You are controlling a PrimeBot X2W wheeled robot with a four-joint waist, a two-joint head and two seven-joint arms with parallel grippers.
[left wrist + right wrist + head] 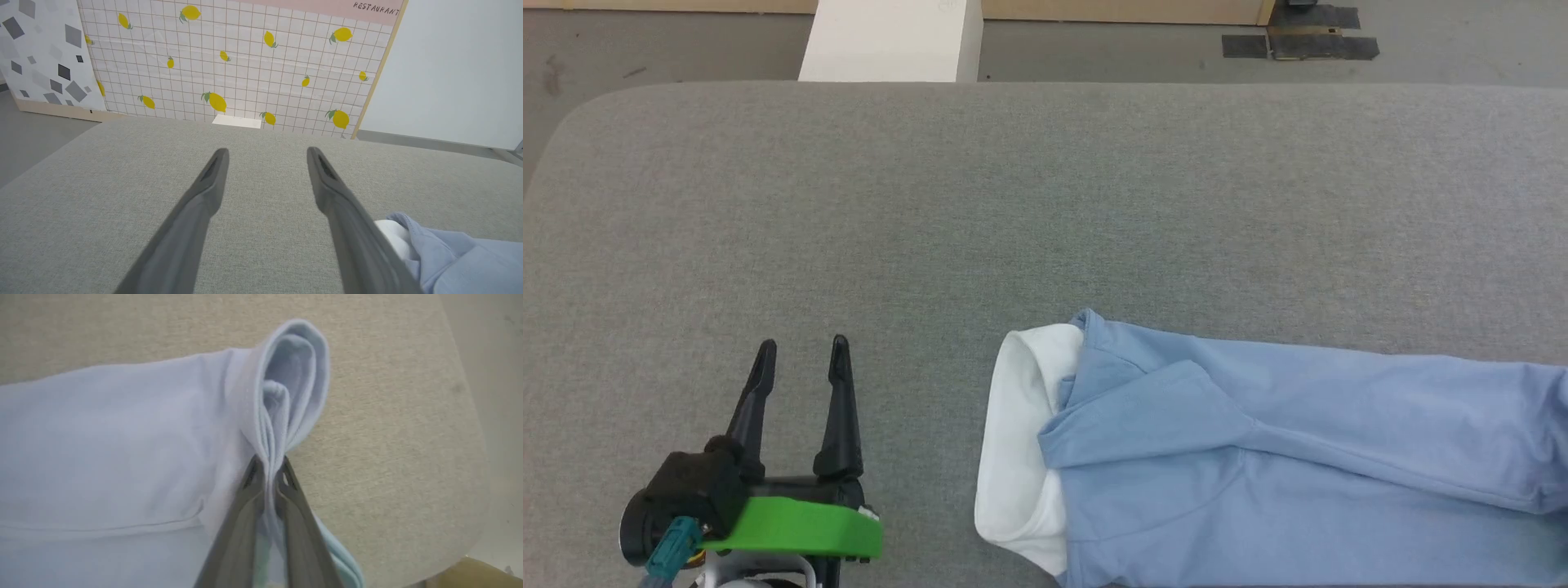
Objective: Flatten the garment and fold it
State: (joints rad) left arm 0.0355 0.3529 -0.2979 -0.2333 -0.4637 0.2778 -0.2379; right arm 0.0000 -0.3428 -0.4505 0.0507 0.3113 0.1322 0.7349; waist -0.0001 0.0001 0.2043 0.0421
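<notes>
The garment [1258,441], a light blue T-shirt with a white inner panel, lies in a long folded band across the lower right of the grey table [1013,204]. My left gripper [802,349] stands open over bare table to the garment's left, apart from it; the left wrist view shows its gripper [266,154] wide open, with the garment's white-and-blue end [445,257] at the lower right. In the right wrist view my right gripper [267,463] is shut on a bunched fold of the garment [122,437], which loops up past the fingertips.
A white box [890,41] stands beyond the table's far edge, with dark tape patches [1298,41] on the floor. A lemon-patterned wall panel [237,61] rises behind the table. The table's rounded corner [470,498] lies right of the right gripper.
</notes>
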